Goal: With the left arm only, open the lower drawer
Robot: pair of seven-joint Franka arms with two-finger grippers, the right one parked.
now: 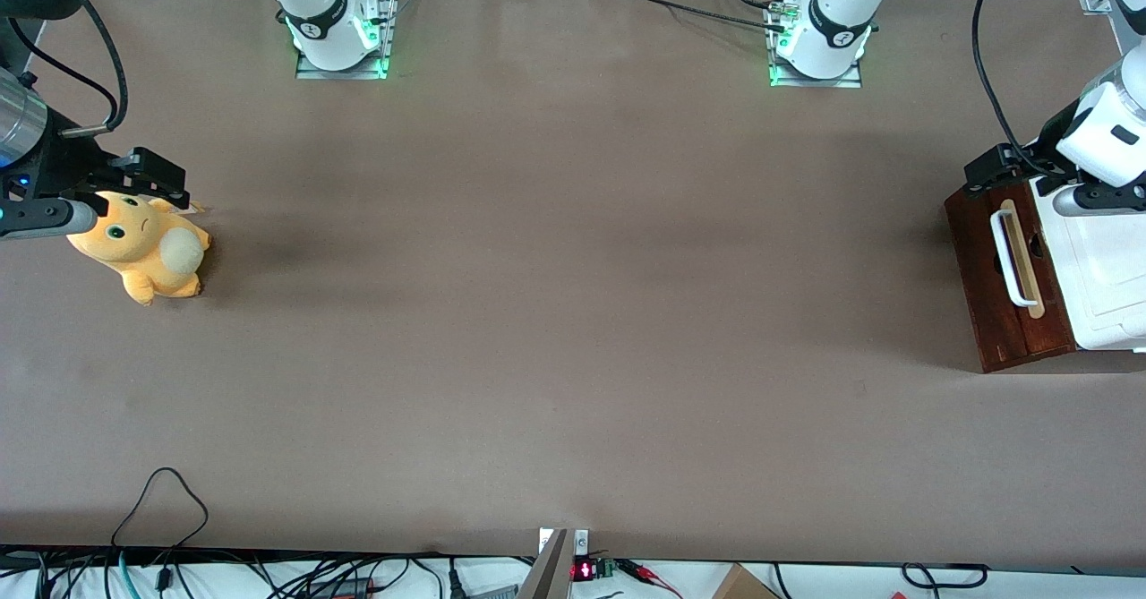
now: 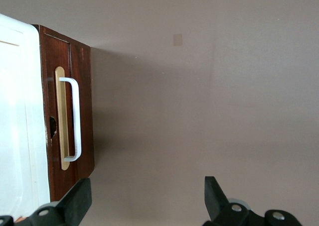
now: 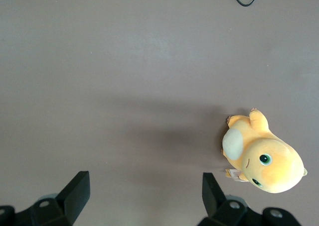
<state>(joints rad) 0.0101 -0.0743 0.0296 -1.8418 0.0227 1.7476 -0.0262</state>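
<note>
Left arm's gripper (image 2: 144, 206) hovers at right edge of front view, fingers (image 2: 213, 193) spread wide, empty. Lower drawer (image 1: 1007, 281) shut (handle (image 1: 1010, 259) untouched), so approach presumably pending.

**Count of things on the table**

One cabinet (image 1: 1106, 268) is seen at the working arm's end of the table (image 1: 555, 312). Two drawer fronts are counted on it, fitted with one white handle (image 1: 1010, 259) on one pale wood strip (image 1: 1030, 254). One arm (image 1: 1106, 124) is seen above the cabinet, ending in one gripper (image 2: 144, 198) with two fingers (image 2: 75, 201), set apart. One orange plush toy (image 1: 143, 250) is counted toward the parked arm's end. One table is counted.
</note>
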